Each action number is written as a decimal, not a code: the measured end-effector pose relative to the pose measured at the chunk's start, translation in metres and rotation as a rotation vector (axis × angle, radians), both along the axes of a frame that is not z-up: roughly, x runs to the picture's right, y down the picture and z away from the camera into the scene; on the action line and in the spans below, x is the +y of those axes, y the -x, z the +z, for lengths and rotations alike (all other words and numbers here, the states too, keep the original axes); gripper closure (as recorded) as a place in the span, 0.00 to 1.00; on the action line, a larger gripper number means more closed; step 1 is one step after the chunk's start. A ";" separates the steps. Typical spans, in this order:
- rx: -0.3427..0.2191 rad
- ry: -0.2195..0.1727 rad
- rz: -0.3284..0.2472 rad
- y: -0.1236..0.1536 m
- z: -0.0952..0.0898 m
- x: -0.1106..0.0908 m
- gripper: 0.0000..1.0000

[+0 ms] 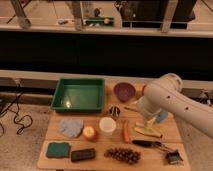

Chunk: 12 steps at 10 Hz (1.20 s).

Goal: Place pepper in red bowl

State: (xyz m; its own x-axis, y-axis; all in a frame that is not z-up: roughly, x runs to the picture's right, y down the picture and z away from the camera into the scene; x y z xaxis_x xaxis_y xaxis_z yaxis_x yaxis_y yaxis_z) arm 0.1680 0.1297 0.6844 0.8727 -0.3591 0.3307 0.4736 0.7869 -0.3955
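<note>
Camera view: claw (145, 122) is held spread just right of pepper (125, 131); yellowish piece (148, 132) right of pepper may be grabbed instead, lying nearer.

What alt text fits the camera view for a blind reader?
The gripper of a white robot arm hovers over a wooden table, right of the slim orange-red pepper lying there; the round orange-red bowl peeks out behind the arm, beside a purple bowl.
</note>
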 end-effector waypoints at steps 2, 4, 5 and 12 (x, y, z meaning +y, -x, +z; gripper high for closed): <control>-0.071 0.030 -0.028 0.021 0.003 0.007 0.20; -0.140 0.062 -0.051 0.052 0.006 0.015 0.20; -0.214 0.100 -0.064 0.075 0.012 0.023 0.20; -0.324 0.170 -0.113 0.059 0.069 0.040 0.20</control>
